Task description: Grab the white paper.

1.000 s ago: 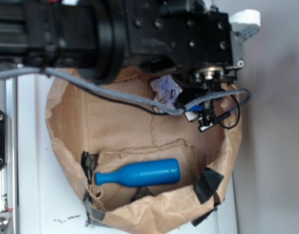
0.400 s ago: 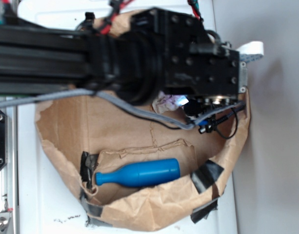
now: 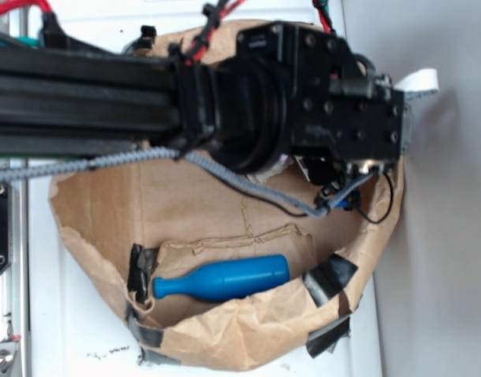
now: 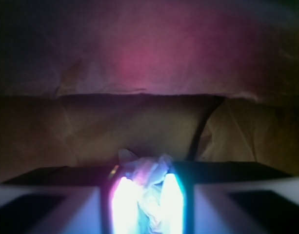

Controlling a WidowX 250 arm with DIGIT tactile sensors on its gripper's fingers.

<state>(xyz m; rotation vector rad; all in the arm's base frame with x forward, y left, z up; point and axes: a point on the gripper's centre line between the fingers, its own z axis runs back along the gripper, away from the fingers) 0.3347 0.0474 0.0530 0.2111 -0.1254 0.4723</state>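
Exterior: black arm (image 3: 146,94) stretched across top of frame, wrist block over upper right corner of brown paper bag (image 3: 146,212). Tool hidden under the wrist here, white paper hidden too. Blue bottle (image 3: 222,280) lying flat on bag floor near lower edge, well apart from the wrist. Black tape patches (image 3: 330,276) on bag rim, lower right and lower left. Bag sitting on white table (image 3: 75,345).

Wrist: tool (image 4: 145,204) closed narrow on white paper (image 4: 148,180), crumpled wad pinched between the two fingers (image 4: 122,200) (pads blown out by glare), top of wad poking above them. Bag wall straight ahead, dim, dark crease across it.
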